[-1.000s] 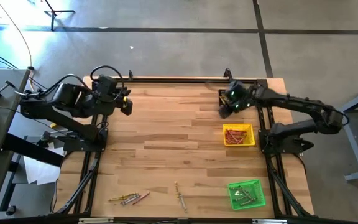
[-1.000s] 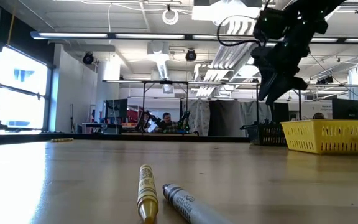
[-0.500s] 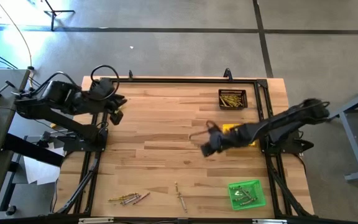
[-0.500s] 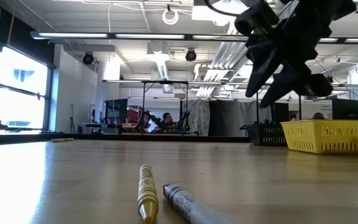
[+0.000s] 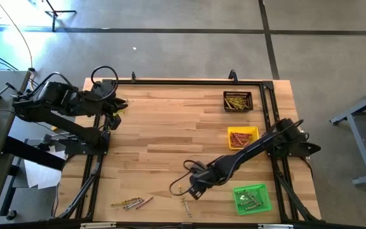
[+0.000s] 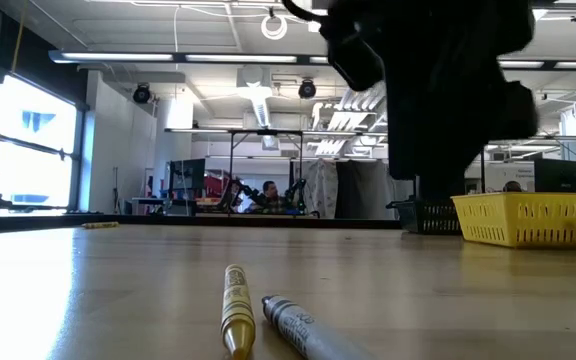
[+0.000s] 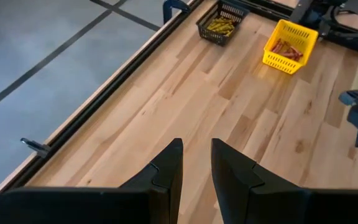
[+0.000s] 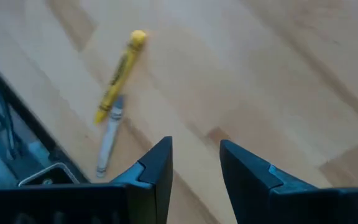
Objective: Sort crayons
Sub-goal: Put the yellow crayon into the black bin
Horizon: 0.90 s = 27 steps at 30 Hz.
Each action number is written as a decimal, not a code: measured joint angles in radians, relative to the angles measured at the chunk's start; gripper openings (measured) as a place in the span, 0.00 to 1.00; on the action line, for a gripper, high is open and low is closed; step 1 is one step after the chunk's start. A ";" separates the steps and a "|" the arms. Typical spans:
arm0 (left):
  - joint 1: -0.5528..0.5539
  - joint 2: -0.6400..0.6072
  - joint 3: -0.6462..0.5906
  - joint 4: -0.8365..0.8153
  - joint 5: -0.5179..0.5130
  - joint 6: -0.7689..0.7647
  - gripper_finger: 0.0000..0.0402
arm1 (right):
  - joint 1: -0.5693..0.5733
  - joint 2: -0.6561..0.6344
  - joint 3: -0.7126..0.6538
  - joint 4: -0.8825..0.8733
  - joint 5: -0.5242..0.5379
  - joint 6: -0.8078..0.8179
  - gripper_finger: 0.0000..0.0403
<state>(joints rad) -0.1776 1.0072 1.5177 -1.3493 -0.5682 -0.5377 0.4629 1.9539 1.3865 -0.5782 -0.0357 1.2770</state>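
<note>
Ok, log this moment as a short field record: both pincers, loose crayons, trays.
right pincer: open, empty, above the table's near edge, close to a yellow crayon and a grey crayon
left pincer: open, empty, waiting at the far left corner
other loose crayons: small cluster near the front left edge
black tray: yellow crayons
yellow tray: red crayons
green tray: greyish crayons

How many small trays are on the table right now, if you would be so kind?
3, all on the table's right side: a black tray near the far edge, a yellow tray in the middle, and a green tray near the front edge. None seems hidden.
</note>
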 joint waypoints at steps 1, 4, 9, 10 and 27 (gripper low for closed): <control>0.000 -0.001 0.000 0.000 0.005 0.000 0.17 | 0.000 0.020 0.039 -0.029 -0.009 -0.028 0.29; 0.000 -0.004 0.000 -0.017 0.006 -0.002 0.17 | -0.003 0.066 0.129 -0.084 -0.011 -0.077 0.29; 0.000 -0.011 0.000 -0.099 0.009 -0.060 0.17 | -0.011 0.106 0.192 -0.090 -0.011 -0.034 0.29; -0.001 -0.012 0.000 -0.121 0.012 -0.066 0.17 | -0.011 0.111 0.195 -0.089 -0.011 -0.019 0.29; -0.002 -0.148 0.000 -0.208 0.218 0.243 0.17 | 0.071 0.136 0.205 0.098 -0.003 0.477 0.29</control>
<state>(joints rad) -0.1799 0.8590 1.5177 -1.5572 -0.3507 -0.2946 0.5344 2.0895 1.5917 -0.4798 -0.0391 1.7545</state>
